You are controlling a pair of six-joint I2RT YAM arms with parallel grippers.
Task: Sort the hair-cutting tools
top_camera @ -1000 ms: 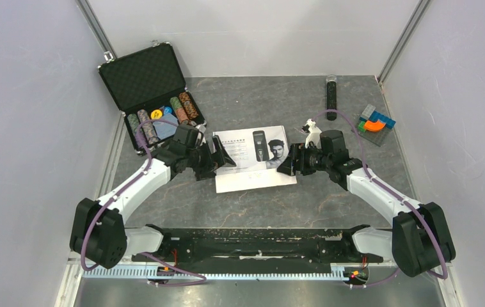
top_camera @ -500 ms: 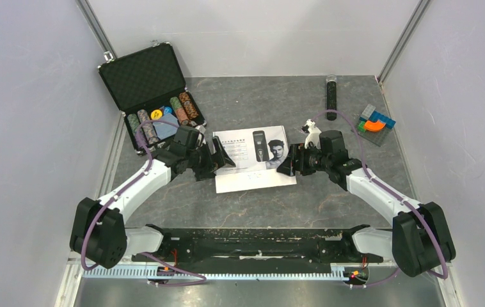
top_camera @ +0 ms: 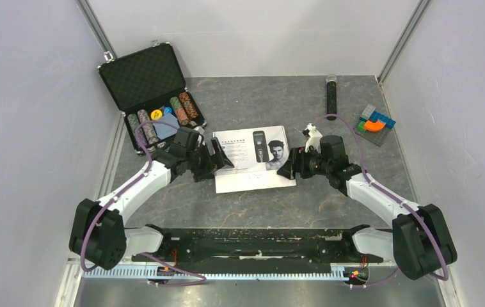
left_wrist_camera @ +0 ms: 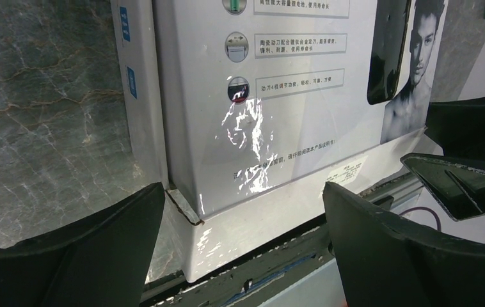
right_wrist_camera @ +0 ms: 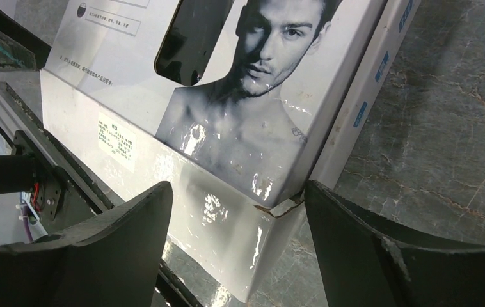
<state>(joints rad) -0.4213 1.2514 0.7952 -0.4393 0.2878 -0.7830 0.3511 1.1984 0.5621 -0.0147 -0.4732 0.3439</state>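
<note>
No hair-cutting tools show; only a clipper printed on a flat white box (top_camera: 253, 160) lying mid-table, with a man's portrait beside it. My left gripper (top_camera: 222, 155) stands open at the box's left end. In the left wrist view its jaws (left_wrist_camera: 243, 192) straddle the box's (left_wrist_camera: 278, 96) near corner, where the flap is torn. My right gripper (top_camera: 286, 165) stands open at the box's right end. In the right wrist view its jaws (right_wrist_camera: 237, 188) straddle the other near corner of the box (right_wrist_camera: 227, 147). Neither gripper holds anything.
An open black case (top_camera: 143, 77) with stacks of colourful chips (top_camera: 163, 115) stands at the back left. A thin black stick with a clear tip (top_camera: 331, 97) lies at the back right, beside a colourful block puzzle (top_camera: 375, 124). A small white piece is part of my right wrist.
My right gripper has barely moved at the box's right end. The left gripper has barely shifted, and the box stays put.
</note>
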